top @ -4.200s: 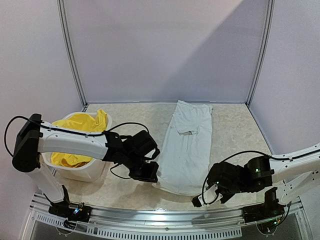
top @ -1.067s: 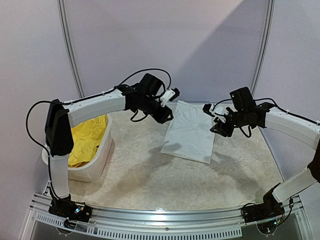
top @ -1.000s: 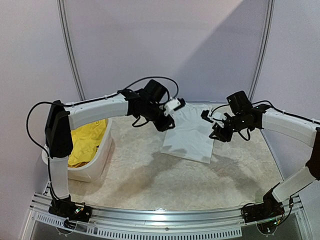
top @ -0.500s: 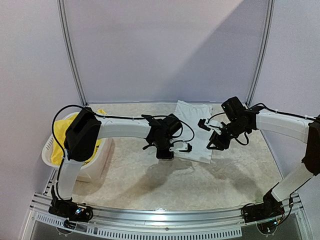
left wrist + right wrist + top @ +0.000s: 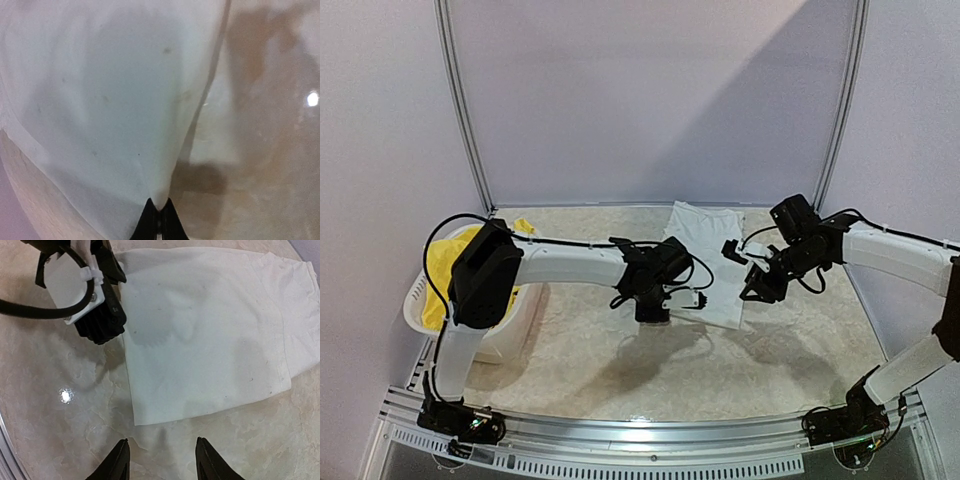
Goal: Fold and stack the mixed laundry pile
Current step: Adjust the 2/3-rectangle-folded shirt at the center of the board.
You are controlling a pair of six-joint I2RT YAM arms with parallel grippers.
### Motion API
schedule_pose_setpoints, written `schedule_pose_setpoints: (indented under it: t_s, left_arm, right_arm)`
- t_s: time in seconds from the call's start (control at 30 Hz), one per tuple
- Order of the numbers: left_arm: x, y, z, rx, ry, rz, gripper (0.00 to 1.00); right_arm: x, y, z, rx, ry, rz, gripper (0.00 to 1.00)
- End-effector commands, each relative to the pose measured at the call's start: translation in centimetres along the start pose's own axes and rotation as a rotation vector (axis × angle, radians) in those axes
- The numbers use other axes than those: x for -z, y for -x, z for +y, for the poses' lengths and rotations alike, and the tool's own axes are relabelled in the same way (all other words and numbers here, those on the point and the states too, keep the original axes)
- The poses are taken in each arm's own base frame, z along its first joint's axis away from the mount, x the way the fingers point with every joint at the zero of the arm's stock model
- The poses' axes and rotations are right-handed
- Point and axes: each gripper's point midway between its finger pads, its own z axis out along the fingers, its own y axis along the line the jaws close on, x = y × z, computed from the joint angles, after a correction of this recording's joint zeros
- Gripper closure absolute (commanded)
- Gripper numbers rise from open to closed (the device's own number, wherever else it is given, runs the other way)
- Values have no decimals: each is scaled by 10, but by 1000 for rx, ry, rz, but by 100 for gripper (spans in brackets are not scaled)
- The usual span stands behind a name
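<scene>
The white T-shirt (image 5: 706,245) lies folded on the table at the back centre. In the left wrist view the shirt (image 5: 110,100) rises in a peak toward my left gripper (image 5: 159,209), which is shut on its corner. From above, that left gripper (image 5: 660,303) is at the shirt's near left corner. My right gripper (image 5: 750,292) hovers by the near right corner. In its own view the right gripper (image 5: 161,452) is open over bare table just short of the shirt (image 5: 200,340), with nothing between its fingers. The yellow shorts (image 5: 445,255) are in the basket.
The white slotted basket (image 5: 417,300) stands at the left edge of the marbled table (image 5: 620,370). Pale walls and metal posts close in the back and sides. The left gripper's body (image 5: 95,305) shows in the right wrist view beside the shirt's edge.
The shirt, earlier laid out full length, is now folded in half. The left gripper came down from the far end to the near left corner and shut on it. The right gripper dropped slightly nearer.
</scene>
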Motion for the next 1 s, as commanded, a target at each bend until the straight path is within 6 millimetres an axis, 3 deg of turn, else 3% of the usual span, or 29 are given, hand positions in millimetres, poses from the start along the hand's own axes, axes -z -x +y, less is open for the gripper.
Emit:
schedule_pose_setpoints:
  t_s: [0.0,0.13,0.23,0.33,0.47,0.6,0.8,0.97]
  left_arm:
    - [45,33,-64,153,-169,-12,100]
    - [54,56,-122,335,-359,-5,100]
    - [56,73,-143,500,-457,-35,100]
    - [59,83,-142,609,-479,-68,100]
    - [67,92,-139,657,-504,-130,100]
    - [63,88,-140,680,-531,-128,100]
    - [64,87,-131,751,-584,-174,100]
    - [67,85,-126,765,-602,-189,100]
  right_arm:
    - [16,-17,8,72,-21,47,54]
    - [23,-43,21,113,-17,108,52]
    - [20,-76,47,154,44,206,52]
    - [23,-101,79,234,111,259,51]
    - [31,-115,98,339,132,242,48]
    - [30,-114,101,410,133,212,49]
    - [5,-133,108,524,163,230,52]
    - [-10,-132,100,558,124,251,54]
